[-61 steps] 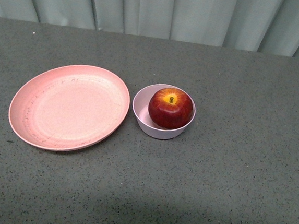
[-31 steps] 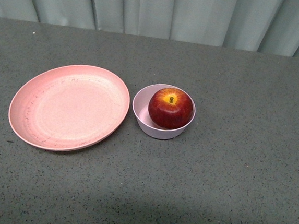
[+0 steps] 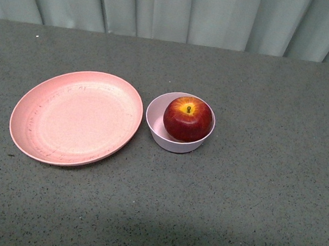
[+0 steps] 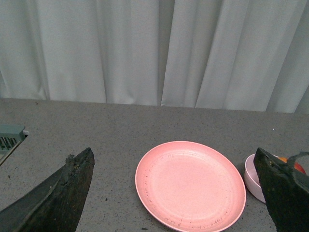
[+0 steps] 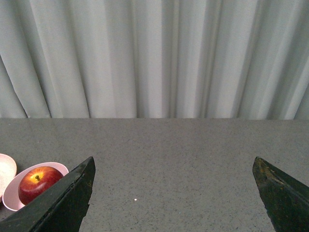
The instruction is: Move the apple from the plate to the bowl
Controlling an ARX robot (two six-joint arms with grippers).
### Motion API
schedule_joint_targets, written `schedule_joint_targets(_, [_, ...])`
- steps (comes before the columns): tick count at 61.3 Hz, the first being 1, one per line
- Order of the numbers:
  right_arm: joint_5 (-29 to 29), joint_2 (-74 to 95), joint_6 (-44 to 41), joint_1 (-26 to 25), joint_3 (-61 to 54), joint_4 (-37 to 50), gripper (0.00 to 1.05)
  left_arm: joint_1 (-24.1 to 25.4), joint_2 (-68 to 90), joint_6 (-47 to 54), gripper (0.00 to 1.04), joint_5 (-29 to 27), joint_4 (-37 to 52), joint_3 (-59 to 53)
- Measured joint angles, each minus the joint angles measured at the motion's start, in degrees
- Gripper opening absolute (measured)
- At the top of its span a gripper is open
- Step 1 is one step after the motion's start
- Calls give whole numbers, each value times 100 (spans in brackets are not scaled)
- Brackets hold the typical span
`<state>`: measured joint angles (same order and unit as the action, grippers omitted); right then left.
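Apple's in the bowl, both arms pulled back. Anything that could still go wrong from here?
Little, but two things.
1. The apple nearly fills the small bowl and rises above its rim, so a knock might tip it out.
2. The bowl sits very close to the plate; shifting the plate could nudge it.
Both the left pincer and the right pincer are open and clear of them.

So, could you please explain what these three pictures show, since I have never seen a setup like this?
This is a two-armed robot. One picture comes from a camera on its body, looking across a grey table; no arm shows there. On the table lie a wide pink plate, bare, and beside it a small bowl with a red apple in it. The other two pictures come from cameras on the wrists. The dark wedges at their edges are the fingers of the left gripper and the right gripper. Both are open and hold nothing.
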<state>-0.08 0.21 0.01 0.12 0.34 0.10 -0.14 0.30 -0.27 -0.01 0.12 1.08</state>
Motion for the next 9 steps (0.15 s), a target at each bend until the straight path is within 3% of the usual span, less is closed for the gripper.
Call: schedule_joint_targets(9, [0, 0, 0, 0, 0, 0, 95, 0, 0, -2, 98, 0, 0, 0])
